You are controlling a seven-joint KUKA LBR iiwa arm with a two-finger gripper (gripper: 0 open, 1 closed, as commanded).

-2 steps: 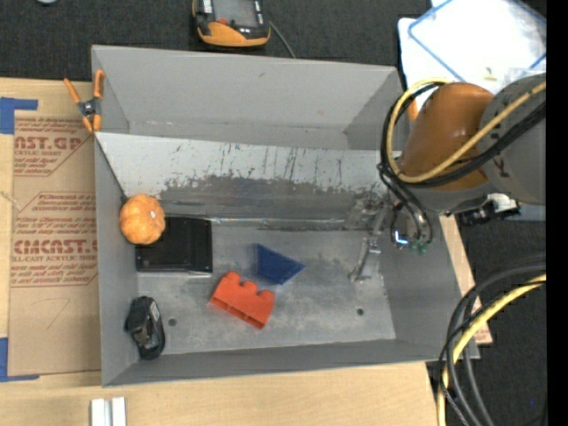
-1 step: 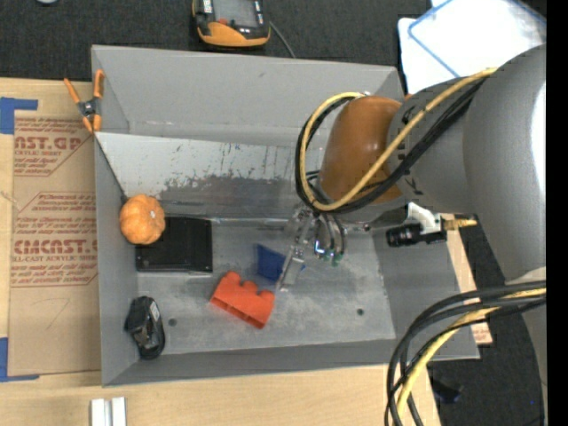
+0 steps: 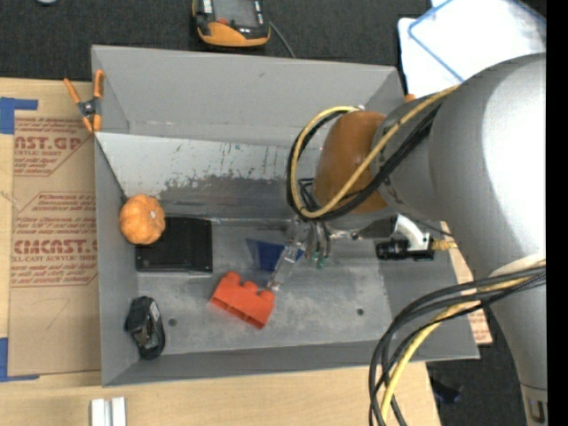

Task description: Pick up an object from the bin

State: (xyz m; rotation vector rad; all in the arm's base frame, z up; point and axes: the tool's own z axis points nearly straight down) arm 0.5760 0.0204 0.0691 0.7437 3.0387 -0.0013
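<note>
Camera view, from above the bin: the gripper (image 3: 288,263) is low over the middle of the floor, reaching in from the right. Its tip sits between a small blue piece (image 3: 264,254) on its left and the upper right corner of a red block (image 3: 241,299) below it. Whether it is spread or closed up cannot be made out from where I stand, and nothing can be seen held in it. Whether the tip touches either thing cannot be told. The red block lies flat near the front centre of the floor, turned at a slant, with clear floor round most of it. It looks like a moulded plastic toy brick, so I judge it light, stiff and not fragile, with smooth sides that could slip under a poor hold. The sound place to take it is across its short width, square to the long sides and near the middle. A bite at the corner would likely twist it away. The blue piece is small and partly covered by the gripper, so its shape is unclear and it looks the harder pick. Behind the gripper come the orange cover (image 3: 346,162), looped cables (image 3: 306,176) and the broad grey arm (image 3: 479,167). Further out, an orange ball (image 3: 142,219) rests against the left wall, touching a flat black box (image 3: 177,245). A small black object (image 3: 145,327) lies in the front left corner of the bin (image 3: 240,87), well apart from the gripper.
</note>
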